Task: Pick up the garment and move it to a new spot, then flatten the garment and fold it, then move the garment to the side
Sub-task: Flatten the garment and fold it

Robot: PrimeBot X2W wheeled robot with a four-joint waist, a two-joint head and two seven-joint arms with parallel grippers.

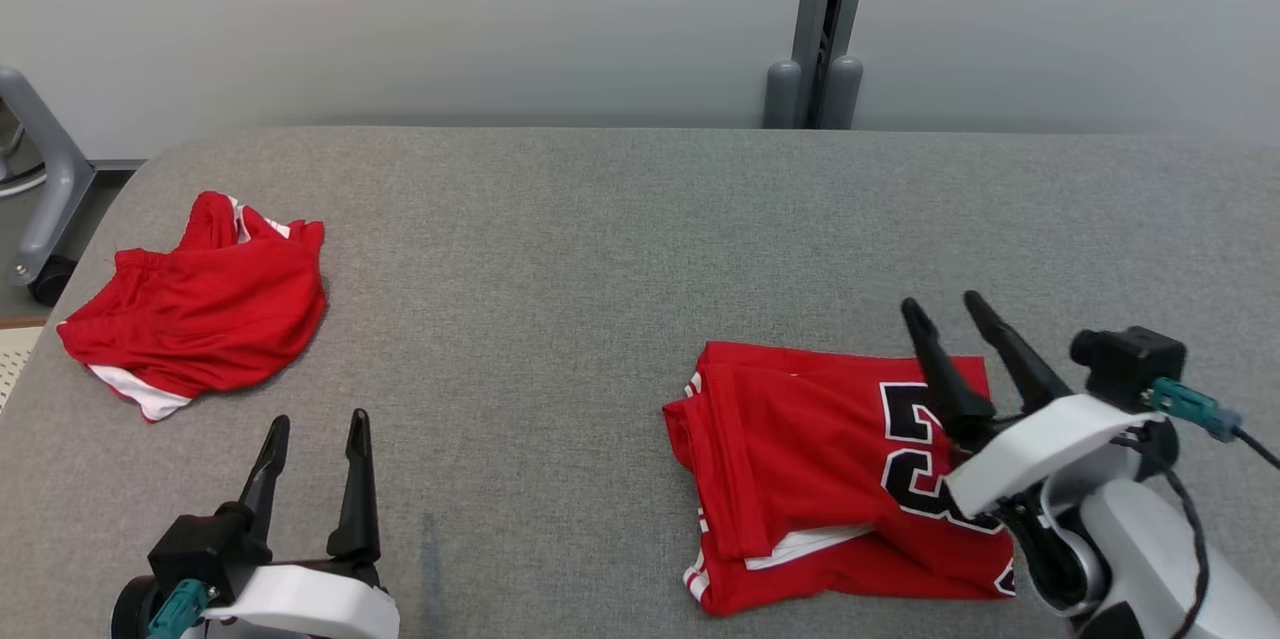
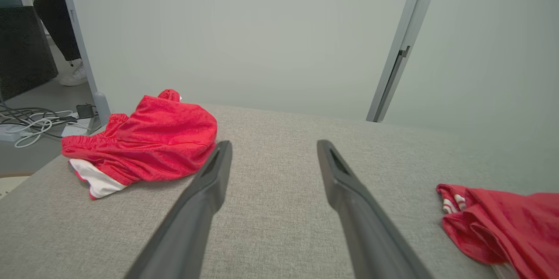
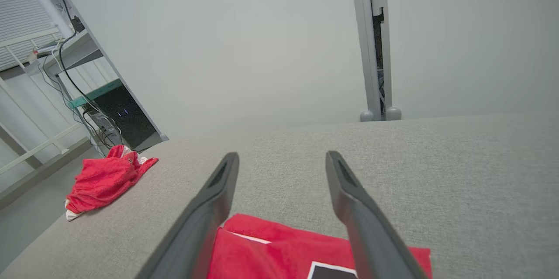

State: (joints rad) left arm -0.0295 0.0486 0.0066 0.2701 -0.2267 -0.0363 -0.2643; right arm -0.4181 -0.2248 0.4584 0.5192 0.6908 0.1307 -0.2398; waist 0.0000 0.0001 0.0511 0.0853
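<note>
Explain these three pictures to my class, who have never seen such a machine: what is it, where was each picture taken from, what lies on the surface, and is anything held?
It is a wheeled robot with two arms, each ending in a two-fingered gripper. One picture looks down from its head; the other two look along each wrist's fingers. On the grey table lie a folded red jersey and crumpled red shorts. The left gripper is open over bare table. The right gripper is open above the jersey's far edge. Nothing is held.
</note>
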